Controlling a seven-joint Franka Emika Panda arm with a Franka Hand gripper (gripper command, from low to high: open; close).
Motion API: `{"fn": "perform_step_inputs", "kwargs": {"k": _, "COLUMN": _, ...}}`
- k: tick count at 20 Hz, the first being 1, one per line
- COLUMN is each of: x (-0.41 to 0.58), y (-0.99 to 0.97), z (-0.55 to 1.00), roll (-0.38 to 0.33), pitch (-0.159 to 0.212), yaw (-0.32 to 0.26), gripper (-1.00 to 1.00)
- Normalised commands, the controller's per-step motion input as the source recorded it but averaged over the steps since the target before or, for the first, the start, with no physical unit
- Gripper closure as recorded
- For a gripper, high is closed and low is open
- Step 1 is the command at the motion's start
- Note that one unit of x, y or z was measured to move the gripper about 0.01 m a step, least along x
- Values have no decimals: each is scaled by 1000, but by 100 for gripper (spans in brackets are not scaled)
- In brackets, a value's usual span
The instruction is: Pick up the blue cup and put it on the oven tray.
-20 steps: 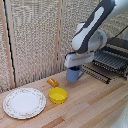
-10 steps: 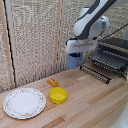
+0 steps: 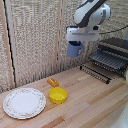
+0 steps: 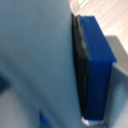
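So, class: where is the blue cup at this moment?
In the exterior view the blue cup hangs in the gripper above the table, left of the oven tray.

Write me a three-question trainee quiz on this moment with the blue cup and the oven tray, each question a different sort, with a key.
1. True or false: the blue cup rests on the wooden table.
2. Multiple choice: what lies nearest the yellow bowl? A) the oven tray B) a small orange thing C) the gripper
3. Fill in: the patterned plate sits toward the exterior view's ____ side.

Key
1. False: the gripper holds it in the air, above the table.
2. B.
3. Left.
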Motion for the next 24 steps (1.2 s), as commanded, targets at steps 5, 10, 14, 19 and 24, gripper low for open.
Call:
{"fn": "perform_step_inputs", "kwargs": {"k": 5, "x": 110, "y": -572, "z": 471, "roll": 0, "pitch": 119, "yaw": -219, "gripper": 100}}
{"fn": "perform_step_inputs", "kwargs": {"k": 10, "x": 7, "y": -580, "z": 357, "roll": -4, "pitch": 189, "yaw": -223, "gripper": 100}}
{"fn": "perform_step_inputs", "kwargs": {"k": 14, "x": 39, "y": -592, "z": 267, "roll": -14, "pitch": 193, "yaw": -219, "gripper": 100}}
{"fn": "perform_step_inputs", "kwargs": {"k": 19, "x": 173, "y": -734, "z": 65, "roll": -22, "pitch": 123, "yaw": -166, "gripper": 100}}
{"fn": "perform_step_inputs", "kwargs": {"k": 24, "x": 218, "y": -867, "z": 0, "roll": -33, "pitch": 84, "yaw": -112, "gripper": 100}}
